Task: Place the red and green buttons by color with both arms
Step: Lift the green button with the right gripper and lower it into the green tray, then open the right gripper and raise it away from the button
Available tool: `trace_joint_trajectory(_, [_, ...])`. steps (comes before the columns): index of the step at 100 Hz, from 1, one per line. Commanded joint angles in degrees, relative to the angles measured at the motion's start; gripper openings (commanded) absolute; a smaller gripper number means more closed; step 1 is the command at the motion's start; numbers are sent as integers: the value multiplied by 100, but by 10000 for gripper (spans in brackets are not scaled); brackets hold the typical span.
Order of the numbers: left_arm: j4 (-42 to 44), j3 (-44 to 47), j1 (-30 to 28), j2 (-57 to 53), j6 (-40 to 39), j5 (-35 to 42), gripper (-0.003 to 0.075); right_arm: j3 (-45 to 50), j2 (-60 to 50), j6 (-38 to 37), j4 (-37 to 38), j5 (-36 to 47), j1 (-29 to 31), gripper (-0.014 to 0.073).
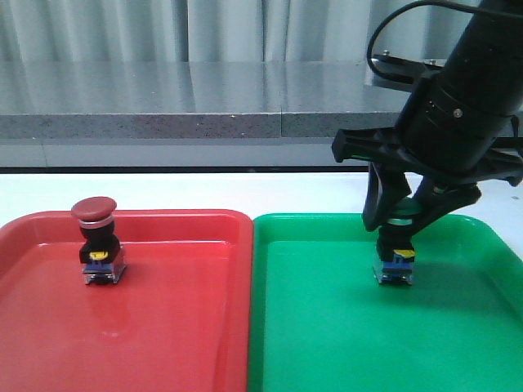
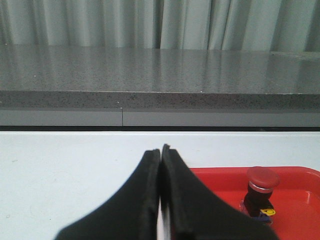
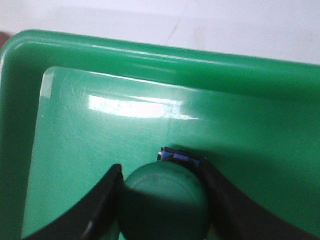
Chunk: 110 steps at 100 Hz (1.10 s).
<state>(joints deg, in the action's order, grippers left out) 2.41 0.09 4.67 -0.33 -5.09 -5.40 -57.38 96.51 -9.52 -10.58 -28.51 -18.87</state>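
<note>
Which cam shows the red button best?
Front view: the red button stands whole and upright in the red tray, cap to clear base. Left wrist view shows it small near the frame's edge, its base partly hidden behind the left gripper. Right wrist view doesn't show it.

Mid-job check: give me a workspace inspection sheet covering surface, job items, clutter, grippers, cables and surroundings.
Surface: white table carrying a red tray and a green tray side by side.
Job's things: red button stands upright in the red tray; green button is in the green tray, base on or near the floor.
Clutter: nothing seen.
Grippers: right gripper is closed around the green button's cap; left gripper is shut and empty, back from the red tray.
Cables: a black cable loops above the right arm, off the trays.
Surroundings: grey speckled ledge and pale curtains behind the table.
</note>
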Motion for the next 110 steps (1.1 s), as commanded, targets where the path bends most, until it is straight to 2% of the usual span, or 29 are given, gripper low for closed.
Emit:
trace_joint_trajectory(1, [6, 242, -5, -178, -45, 458, -19, -93, -187, 1, -74, 149, -5, 420])
trace_joint_trajectory(10, [6, 242, -5, -178, -45, 458, -19, -93, -206, 1, -74, 118, -5, 582])
trace_joint_trajectory(18, [6, 242, -5, -178, -45, 458, -19, -93, -244, 1, -74, 112, -5, 664])
trace_joint_trajectory(45, [6, 242, -5, -178, -45, 458, -19, -93, -875, 7, 41, 283, -5, 654])
trace_joint_trajectory(76, [6, 242, -5, -178, -45, 458, -19, -40, -2419, 7, 1014, 261, -5, 654])
trace_joint_trajectory(92, [6, 242, -5, -178, -45, 458, -19, 308, -3403, 2, 1493, 261, 86, 654])
trace_joint_trajectory(110, [6, 242, -5, -178, -45, 458, -19, 986, -4624, 2, 1541, 250, 454, 654])
